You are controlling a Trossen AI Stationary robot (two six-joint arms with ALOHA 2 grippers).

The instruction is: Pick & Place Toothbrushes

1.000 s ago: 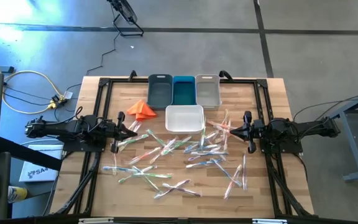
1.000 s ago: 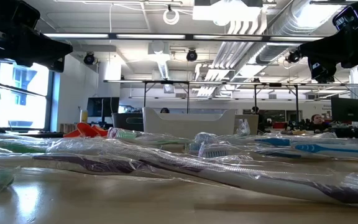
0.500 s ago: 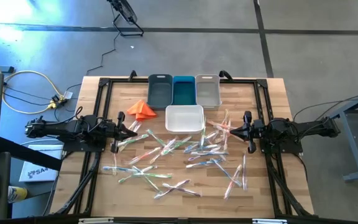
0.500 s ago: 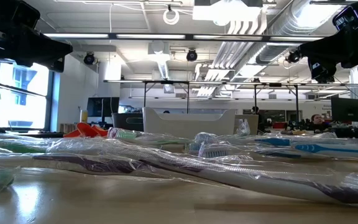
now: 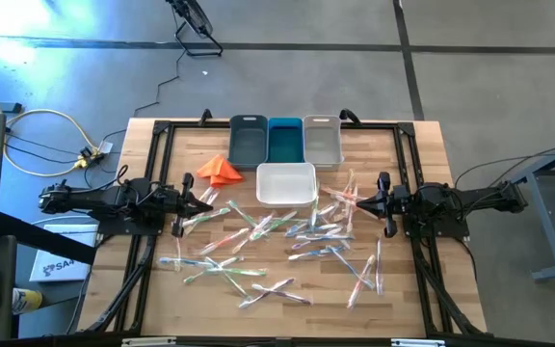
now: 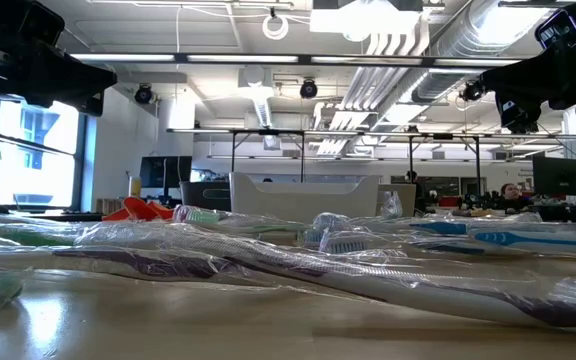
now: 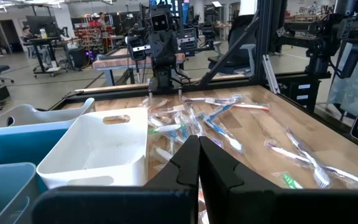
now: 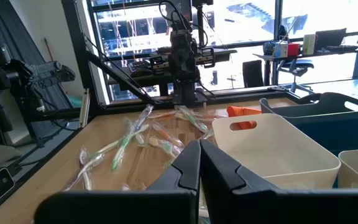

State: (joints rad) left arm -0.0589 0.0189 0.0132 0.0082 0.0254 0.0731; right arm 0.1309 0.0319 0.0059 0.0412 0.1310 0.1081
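Several toothbrushes [image 5: 302, 231] in clear wrappers lie flat and scattered over the middle of the wooden table; they also show in the low view [image 6: 298, 270] and in both wrist views [image 7: 222, 121] [image 8: 126, 140]. My left gripper [image 5: 207, 200] hovers level over the table's left side, shut, with nothing in it [image 7: 199, 142]. My right gripper [image 5: 352, 200] hovers level over the right side, also shut and holding nothing [image 8: 199, 146]. The two point at each other across the pile.
A white bin [image 5: 286, 183] stands on the table just beyond the toothbrushes. Three bins stand in a row at the far edge: dark blue-grey [image 5: 249, 141], teal [image 5: 284, 141] and grey [image 5: 323, 141]. An orange folded cloth [image 5: 219, 171] lies left of the white bin.
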